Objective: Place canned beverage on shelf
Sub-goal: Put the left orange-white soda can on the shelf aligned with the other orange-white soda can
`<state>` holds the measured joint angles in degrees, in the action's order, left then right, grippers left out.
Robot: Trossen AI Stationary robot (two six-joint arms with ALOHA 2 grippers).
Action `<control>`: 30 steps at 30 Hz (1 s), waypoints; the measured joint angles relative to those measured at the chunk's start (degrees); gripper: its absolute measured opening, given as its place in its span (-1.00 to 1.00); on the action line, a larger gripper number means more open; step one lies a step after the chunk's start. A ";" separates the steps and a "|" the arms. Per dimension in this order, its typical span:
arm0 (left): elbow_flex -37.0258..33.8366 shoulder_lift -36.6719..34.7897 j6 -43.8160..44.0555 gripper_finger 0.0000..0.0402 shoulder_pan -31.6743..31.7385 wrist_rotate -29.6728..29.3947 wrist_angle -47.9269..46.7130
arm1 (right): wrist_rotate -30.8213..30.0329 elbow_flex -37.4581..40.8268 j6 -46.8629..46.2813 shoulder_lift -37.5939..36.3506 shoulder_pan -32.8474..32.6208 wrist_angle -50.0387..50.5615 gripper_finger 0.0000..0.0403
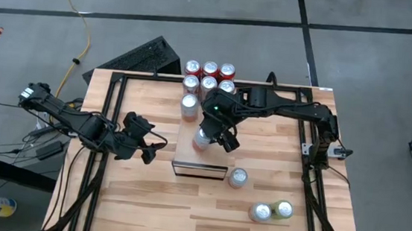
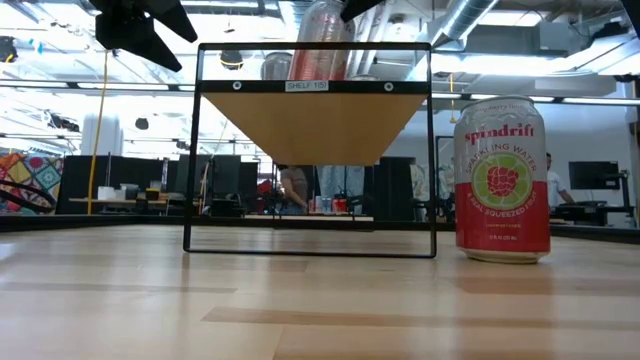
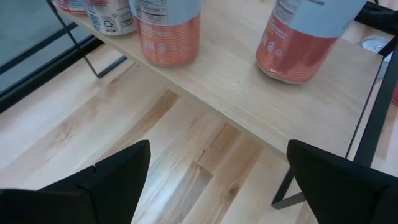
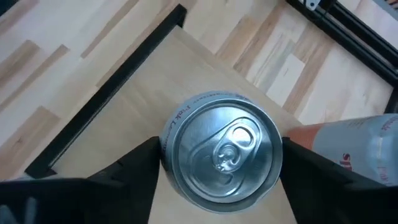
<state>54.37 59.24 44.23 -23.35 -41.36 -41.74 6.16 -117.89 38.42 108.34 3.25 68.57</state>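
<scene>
Two cans are seen standing in front of the others on the long narrow shelf with a light wood top and black metal frame (image 1: 188, 150), which is taken here as the landmark. The nearer one, a pale orange aluminium beverage can with a silver lid (image 4: 222, 148), stands upright on the shelf top near its front end, and the second pale orange can (image 3: 166, 34) is placed behind it on the same top. The right gripper (image 1: 215, 133) is held directly over the nearer can, with one dark finger at each side of the can body. Whether the fingers press the can or are just off it cannot be told; they stand about as wide as the can.

The left gripper (image 1: 142, 146) waits beside the shelf, on its left side, wide open and holding nothing.

The can is judged to be stiff if full, rather heavy for its size, and smooth, so it may slip. It is best taken at the middle of the round wall, not at the lid. Other cans are kept on the back part of the shelf top as a red row and a silvery row, and a red raspberry can (image 2: 502, 180) stands on the table to the right of the shelf.
</scene>
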 joint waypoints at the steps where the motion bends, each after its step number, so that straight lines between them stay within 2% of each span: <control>1: 0.00 0.00 0.00 0.81 0.06 -0.02 0.00 | -0.32 0.03 -0.26 0.05 -0.08 -0.23 0.48; 7: 0.00 0.00 -0.02 0.81 0.26 -0.50 -0.04 | -4.09 0.44 -1.41 0.59 -0.21 1.83 0.71; 10: 0.00 0.00 -0.02 0.81 0.26 -0.98 -0.07 | -6.71 0.33 -3.96 0.43 -0.50 0.71 0.75; 15: 0.00 0.00 -0.02 0.81 0.26 -1.37 -0.07 | -6.80 0.21 -10.94 -0.67 -0.65 2.52 0.76; 18: 0.00 0.00 1.01 0.81 0.26 -1.36 -0.19 | -8.16 0.11 -18.01 -1.56 -0.92 5.21 0.76; 22: -0.02 0.00 3.71 0.81 0.26 -1.33 -1.65 | -13.01 0.11 -26.92 -3.69 -1.53 8.53 0.76; 26: -0.02 -0.14 7.56 0.81 0.26 -1.30 -0.41 | -15.58 0.02 -42.62 -7.38 -2.74 9.70 0.76; 30: -0.02 -0.42 7.35 0.81 0.26 -1.36 0.72 | -19.90 0.04 -59.42 -10.09 -5.03 8.45 0.76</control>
<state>54.35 58.83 51.57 -23.09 -42.72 -41.01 -13.74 -117.84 -21.00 98.25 -1.78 77.02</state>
